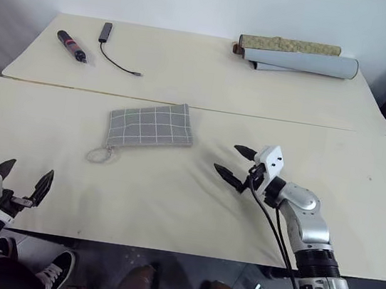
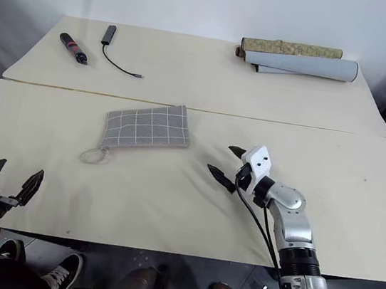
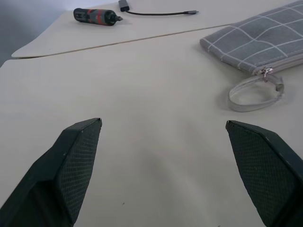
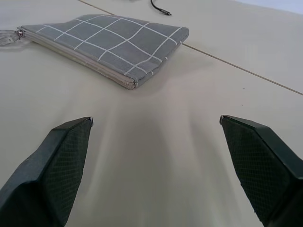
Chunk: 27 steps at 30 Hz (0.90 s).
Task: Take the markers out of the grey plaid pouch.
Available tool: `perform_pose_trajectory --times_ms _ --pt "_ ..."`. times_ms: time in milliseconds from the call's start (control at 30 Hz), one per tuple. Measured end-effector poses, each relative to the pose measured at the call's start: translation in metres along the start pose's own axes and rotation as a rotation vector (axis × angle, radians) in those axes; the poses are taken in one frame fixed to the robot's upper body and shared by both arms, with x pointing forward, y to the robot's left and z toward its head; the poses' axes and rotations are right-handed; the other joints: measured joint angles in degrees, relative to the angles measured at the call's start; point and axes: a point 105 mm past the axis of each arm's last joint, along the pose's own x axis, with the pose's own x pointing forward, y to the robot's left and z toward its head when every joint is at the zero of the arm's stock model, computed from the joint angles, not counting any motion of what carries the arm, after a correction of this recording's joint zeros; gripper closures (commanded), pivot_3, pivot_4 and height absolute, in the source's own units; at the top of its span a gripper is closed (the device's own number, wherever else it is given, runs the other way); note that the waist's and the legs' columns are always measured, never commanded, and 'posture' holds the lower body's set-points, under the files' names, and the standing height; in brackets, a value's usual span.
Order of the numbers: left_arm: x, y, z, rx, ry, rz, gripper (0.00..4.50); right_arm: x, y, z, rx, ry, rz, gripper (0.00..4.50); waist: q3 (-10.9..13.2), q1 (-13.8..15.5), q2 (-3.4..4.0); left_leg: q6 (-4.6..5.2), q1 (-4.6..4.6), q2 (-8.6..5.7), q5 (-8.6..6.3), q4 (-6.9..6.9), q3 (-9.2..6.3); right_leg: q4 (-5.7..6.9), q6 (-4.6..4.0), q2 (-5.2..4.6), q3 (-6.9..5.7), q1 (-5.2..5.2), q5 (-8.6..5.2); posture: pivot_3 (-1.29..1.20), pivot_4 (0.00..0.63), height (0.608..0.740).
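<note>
The grey plaid pouch [image 1: 152, 125] lies flat on the cream table, zipped along its near edge, with a pale wrist loop [image 1: 98, 153] trailing off its left corner. No markers are in sight; what the pouch holds is hidden. My right gripper [image 1: 236, 166] hovers open and empty a short way right of the pouch, pointing toward it. In the right wrist view the pouch [image 4: 109, 47] lies just beyond the spread fingers. At the table's near left edge my left gripper [image 1: 25, 177] stands open and empty, with the pouch [image 3: 255, 40] ahead and to its right.
A dark red-banded pen-like tool [image 1: 71, 45] and a black cable with a small adapter [image 1: 110, 45] lie at the back left. Rolled grey mats [image 1: 296, 58] rest at the back right. A seam [image 1: 184, 104] divides the two tabletops.
</note>
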Motion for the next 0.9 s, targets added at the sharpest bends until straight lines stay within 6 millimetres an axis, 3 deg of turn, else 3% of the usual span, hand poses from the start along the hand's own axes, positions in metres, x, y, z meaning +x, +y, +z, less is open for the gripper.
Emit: perform_pose_trajectory --times_ms 300,500,633,767,900 --pt "0.002 0.003 -0.004 0.012 0.008 0.018 0.03 0.0 0.0 0.0 0.0 0.0 -0.002 0.0 0.0 0.0 -0.01 -0.01 0.0 0.07 0.0 -0.01 0.29 0.13 -0.02 0.05 0.27 -0.17 0.02 0.0 0.15 0.74" --pt "0.013 0.001 0.005 0.043 -0.021 -0.007 0.03 0.003 0.001 0.0 0.024 -0.013 -0.013 0.0 0.0 0.0 -0.03 -0.02 0.01 0.13 0.0 0.0 0.41 0.22 -0.06 0.1 0.44 -0.27 0.03 0.0 0.15 0.74" --pt "0.028 -0.002 0.01 0.108 -0.036 -0.049 0.0 0.021 0.007 0.01 0.037 -0.06 -0.015 1.33 0.0 -0.1 -0.02 -0.04 0.04 0.18 0.02 0.0 0.61 0.34 -0.08 0.18 0.63 -0.4 0.05 0.0 0.15 0.74" --pt "0.051 -0.01 0.021 0.185 -0.087 -0.101 0.0 0.059 0.025 0.034 0.0 -0.144 0.027 2.74 0.0 -0.5 -0.07 -0.17 0.11 0.49 0.0 -0.01 0.81 0.47 -0.23 0.52 0.85 -0.47 0.15 0.0 0.15 0.74" --pt "0.082 -0.013 0.025 0.337 -0.092 -0.135 0.0 0.109 0.037 0.042 0.001 -0.133 0.005 4.2 0.0 -1.0 -0.08 -0.28 0.06 0.67 0.08 -0.05 0.93 0.69 -0.35 0.69 0.94 -0.69 0.21 0.0 0.15 0.74"
